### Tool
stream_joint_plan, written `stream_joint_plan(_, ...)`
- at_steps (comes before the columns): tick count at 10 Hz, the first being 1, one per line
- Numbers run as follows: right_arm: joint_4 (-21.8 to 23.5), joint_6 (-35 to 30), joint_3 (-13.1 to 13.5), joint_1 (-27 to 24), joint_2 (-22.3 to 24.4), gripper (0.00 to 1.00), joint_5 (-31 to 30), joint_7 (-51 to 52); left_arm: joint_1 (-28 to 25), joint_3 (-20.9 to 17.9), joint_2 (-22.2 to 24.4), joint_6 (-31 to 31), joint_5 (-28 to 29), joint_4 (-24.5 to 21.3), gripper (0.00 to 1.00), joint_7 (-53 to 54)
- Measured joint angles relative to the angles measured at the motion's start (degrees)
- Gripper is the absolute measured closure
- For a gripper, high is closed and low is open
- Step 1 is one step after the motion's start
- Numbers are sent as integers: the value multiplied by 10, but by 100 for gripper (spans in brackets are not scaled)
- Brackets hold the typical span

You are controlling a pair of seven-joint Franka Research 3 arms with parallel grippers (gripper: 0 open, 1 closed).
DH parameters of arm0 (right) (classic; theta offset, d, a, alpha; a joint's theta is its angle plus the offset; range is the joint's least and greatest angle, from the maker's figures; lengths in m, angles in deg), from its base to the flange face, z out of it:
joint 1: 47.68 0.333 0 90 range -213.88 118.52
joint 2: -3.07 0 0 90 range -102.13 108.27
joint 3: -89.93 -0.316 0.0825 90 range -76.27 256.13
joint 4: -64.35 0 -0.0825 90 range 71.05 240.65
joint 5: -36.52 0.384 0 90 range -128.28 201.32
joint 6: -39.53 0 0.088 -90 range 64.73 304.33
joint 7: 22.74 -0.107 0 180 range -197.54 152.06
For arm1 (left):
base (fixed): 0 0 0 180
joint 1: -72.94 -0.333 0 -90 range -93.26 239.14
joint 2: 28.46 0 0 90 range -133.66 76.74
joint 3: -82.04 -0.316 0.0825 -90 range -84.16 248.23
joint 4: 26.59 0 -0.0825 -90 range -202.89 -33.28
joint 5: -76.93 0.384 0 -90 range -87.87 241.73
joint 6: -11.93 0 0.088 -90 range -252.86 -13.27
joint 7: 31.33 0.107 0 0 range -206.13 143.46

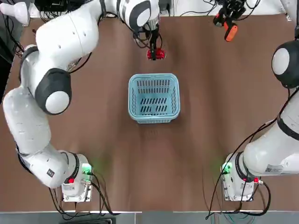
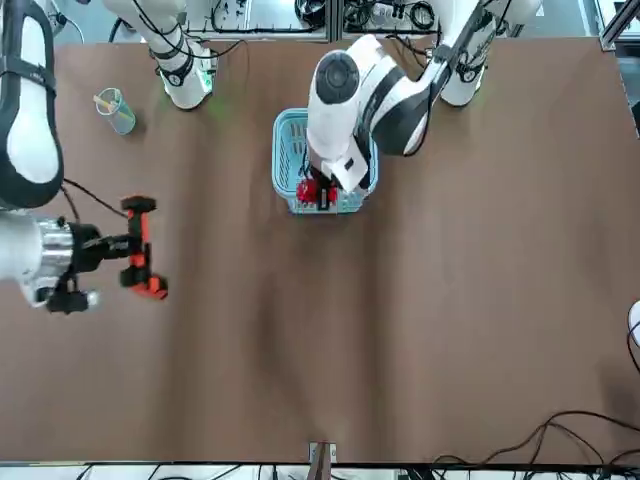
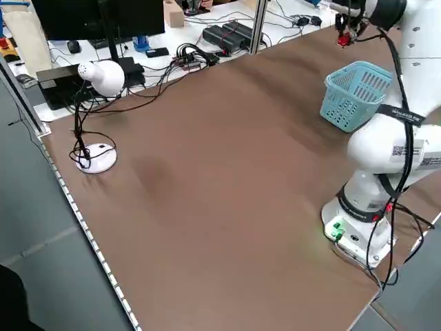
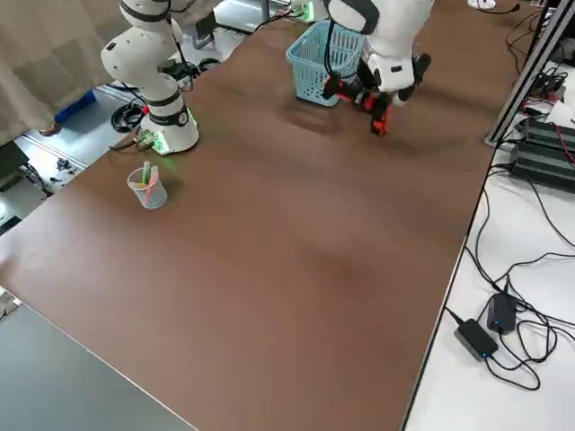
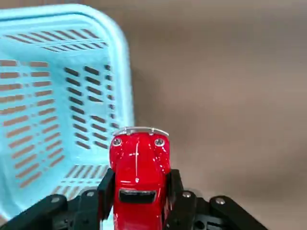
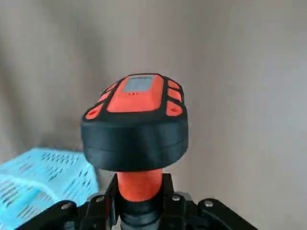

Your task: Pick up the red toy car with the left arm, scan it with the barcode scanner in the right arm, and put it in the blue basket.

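- Left claw [image 5: 138, 201] clamped on the red toy car [image 5: 138, 170] from both sides, carried above the counter [image 1: 210, 93] just beyond the far rim of the blue basket [image 1: 154, 98]; probably kept aloft for the scan or the drop.
- Right claw [image 6: 139, 203] pinching the orange neck of the barcode scanner [image 6: 135, 122], well apart from the car, at the far right of the counter.
- Barcode on the car not visible; scanner window turned away, hard to judge its aim.
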Motion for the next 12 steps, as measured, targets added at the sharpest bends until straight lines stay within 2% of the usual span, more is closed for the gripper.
stream_joint_plan(3, 5, 126, 4, -18, -52, 63, -54, -13, -1, 38, 98, -83, -27, -178, 52, 0)
stream_joint_plan(5, 6, 190, 5, -28, -101, 63, -61, -12, -1, 61, 137, -140, -33, -274, 52, -1)
stream_joint_plan(8, 9, 251, 10, -32, -139, 63, -95, -13, -1, 77, 127, -187, -33, -320, 52, 3)
stream_joint_plan(12, 15, 295, 10, -34, -173, 63, -150, -4, -1, 89, 85, -219, -12, -322, 52, 18)
